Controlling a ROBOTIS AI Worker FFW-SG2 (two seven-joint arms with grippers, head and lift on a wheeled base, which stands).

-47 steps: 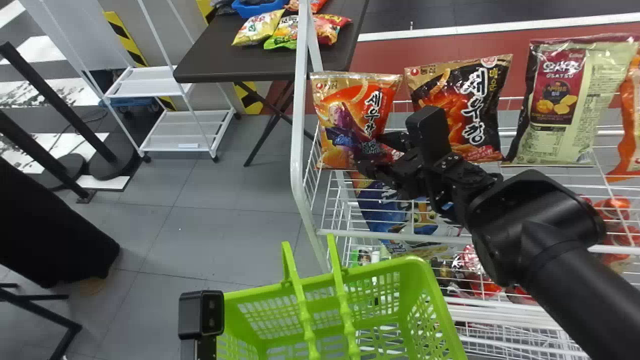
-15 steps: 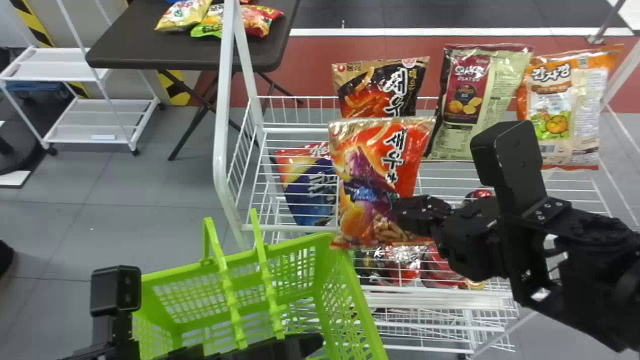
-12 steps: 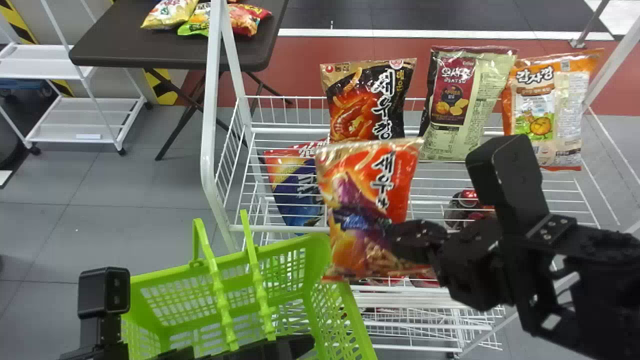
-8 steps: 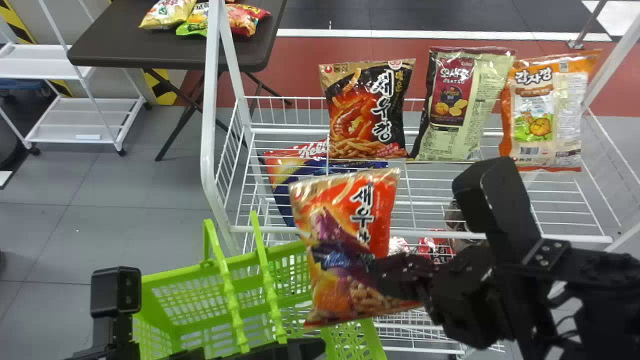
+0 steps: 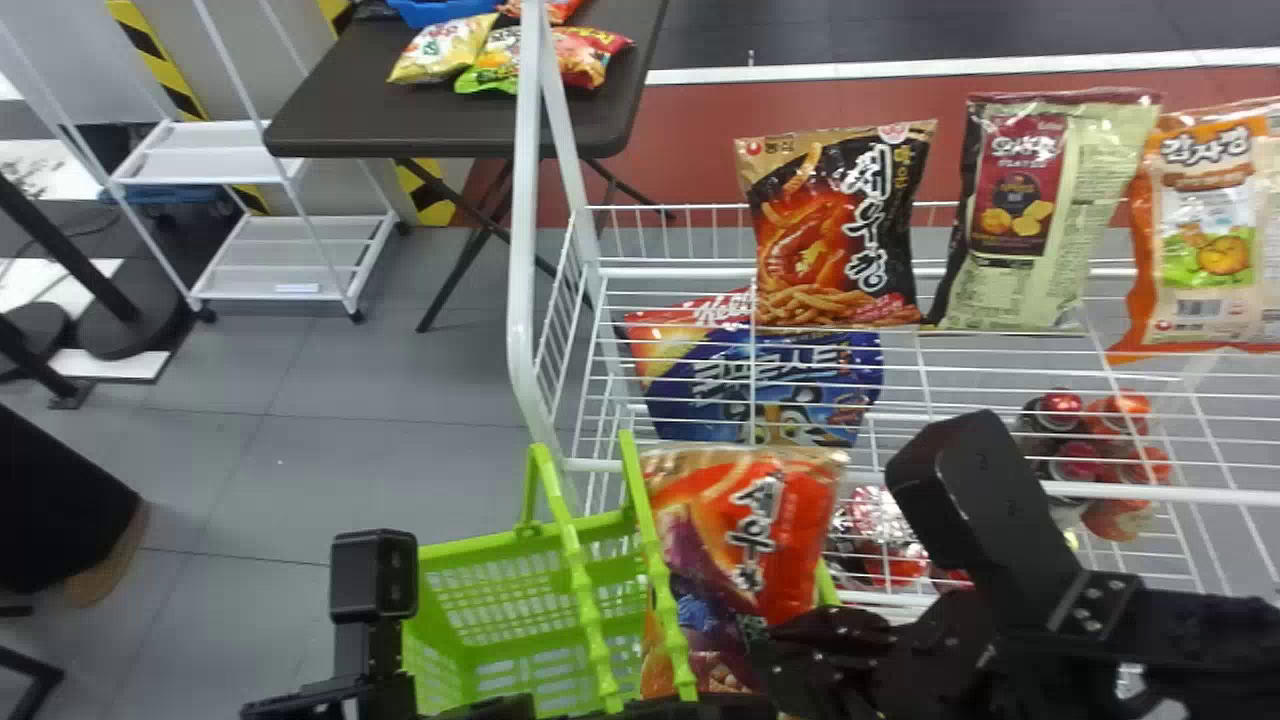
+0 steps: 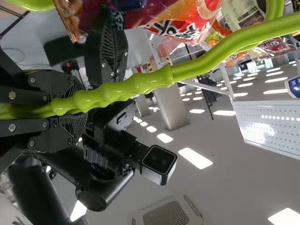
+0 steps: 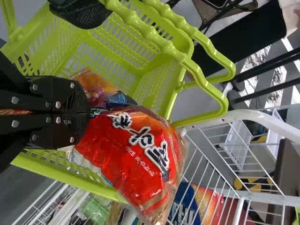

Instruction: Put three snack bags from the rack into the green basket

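"What do you have closest to you?"

"My left gripper [image 6: 70, 104], its fingers closed round a handle [image 6: 119, 89] of the green basket [image 7: 35, 168]. My right gripper [image 7: 86, 112] has its fingers pinched together on the red-orange bag [image 7: 133, 152]."

"Is that bag in?"

"Not released. Its lower end is over the basket's mouth, close by the handles, and its upper part sticks out towards the rack [image 5: 523, 260]. I can't tell whether it touches the rim."

"So where does the count stand?"

"I'd call this the first of three. I see open mesh in the basket, though the bag hides some of it from me. I'd lower it clear of the handles, then let go."

"And the other two?"

"Farther off, three stand on the rack's top shelf: the black-and-gold bag [image 5: 835, 235], the maroon-and-cream bag [image 5: 1045, 215] and the orange bag [image 5: 1205, 235]. Any two finish it. Beyond, more snacks [image 5: 440, 48] lie on the dark table [image 5: 400, 120]; I'd leave those."
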